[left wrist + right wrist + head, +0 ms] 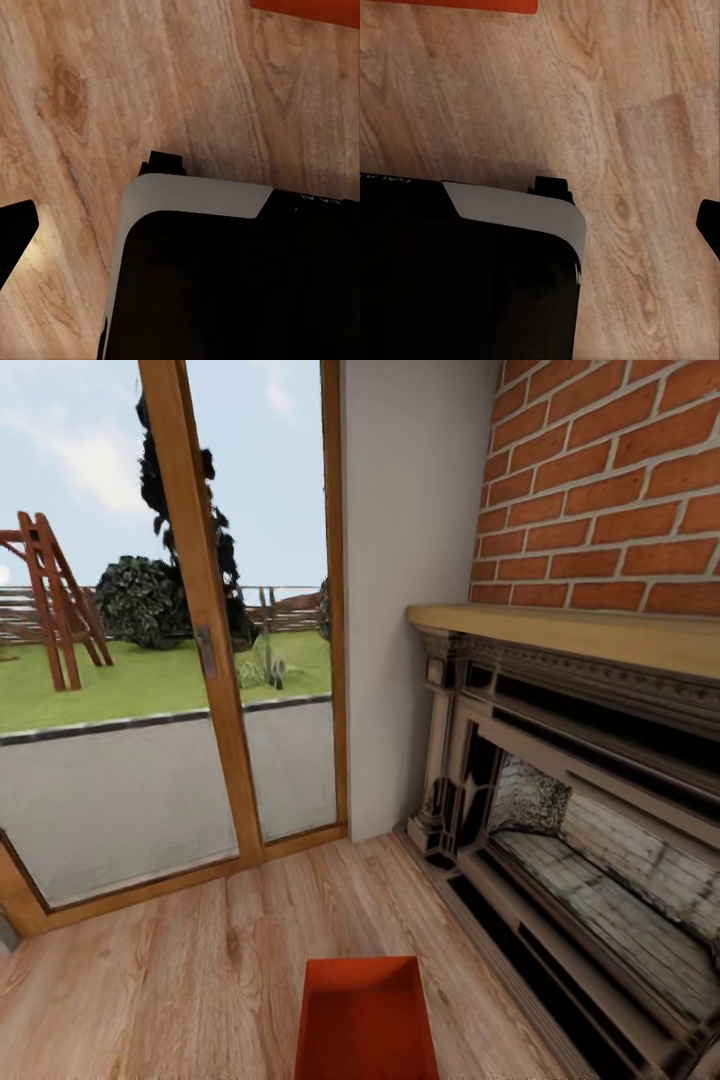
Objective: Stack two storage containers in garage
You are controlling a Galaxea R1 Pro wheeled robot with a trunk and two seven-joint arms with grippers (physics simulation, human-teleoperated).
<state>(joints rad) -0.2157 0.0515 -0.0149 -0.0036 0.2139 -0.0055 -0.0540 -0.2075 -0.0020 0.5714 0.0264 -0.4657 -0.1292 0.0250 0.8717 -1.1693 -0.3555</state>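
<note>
Robot base (225,277) fills the near wrist views; gripper state: cannot tell for either. One storage container (366,1017) sits on the wood-plank floor (200,970), fireplace (590,830) beside it on the right, glass door (170,660) ahead.

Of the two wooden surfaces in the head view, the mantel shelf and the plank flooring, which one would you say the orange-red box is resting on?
The plank flooring: the orange-red box sits on it, while the mantel shelf above the fireplace carries nothing.
</note>
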